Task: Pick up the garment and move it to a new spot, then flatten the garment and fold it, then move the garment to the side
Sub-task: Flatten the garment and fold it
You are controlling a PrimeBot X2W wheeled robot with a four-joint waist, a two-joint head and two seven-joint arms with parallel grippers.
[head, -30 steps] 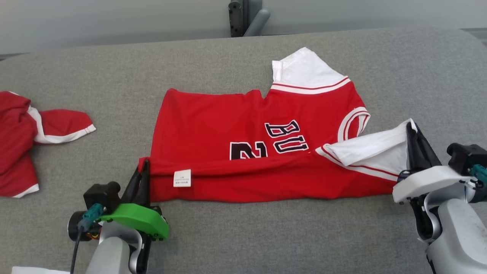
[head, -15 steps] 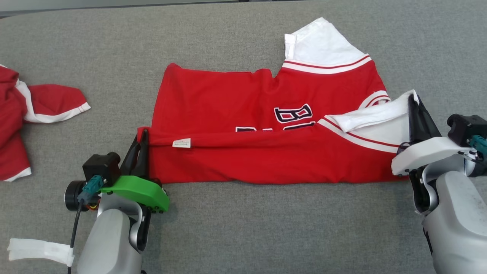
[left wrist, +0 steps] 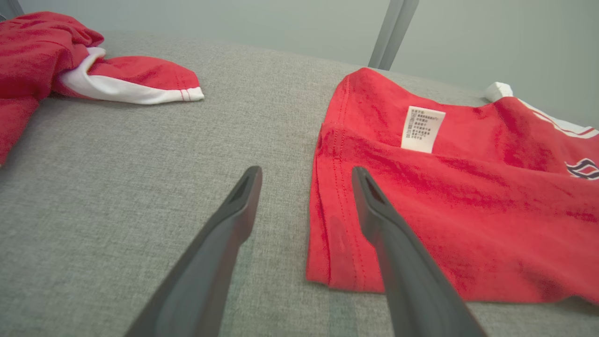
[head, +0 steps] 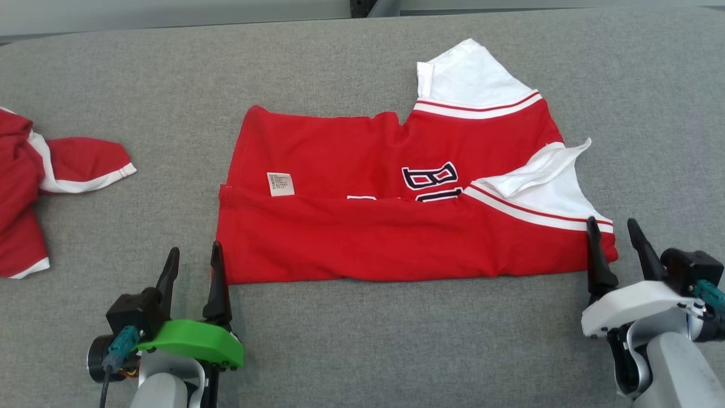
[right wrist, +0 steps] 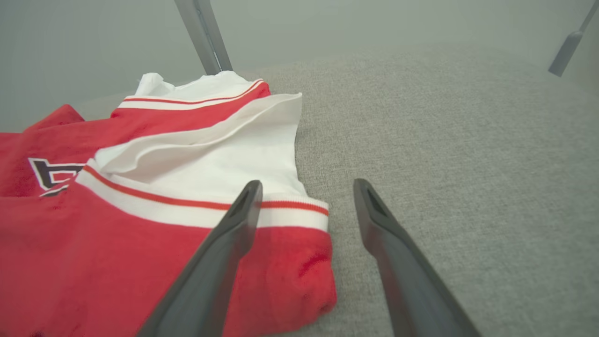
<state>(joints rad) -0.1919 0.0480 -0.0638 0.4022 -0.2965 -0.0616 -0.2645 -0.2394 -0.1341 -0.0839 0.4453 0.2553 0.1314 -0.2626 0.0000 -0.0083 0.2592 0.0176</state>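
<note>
Release noted: left pincer (head: 195, 249), right pincer (head: 612, 222), earlier pinching red-and-white knit jersey (head: 362, 243), now spread. Near edge lies folded over black lettering (head: 430, 177); first fold judged done.

A robotics lab or test room, rather than a home, is being suggested. Everything is being carried by a wide table (head: 362, 351) covered in plain grey felt-like cloth, and its far edge is being backed by a bare, pale grey-green wall (head: 170, 11). Grey metal posts (right wrist: 203, 32) are being shown rising beyond that far edge. A red jersey (head: 340, 243) is being displayed mid-table, with a second red garment (head: 22, 187) at the left edge.
</note>
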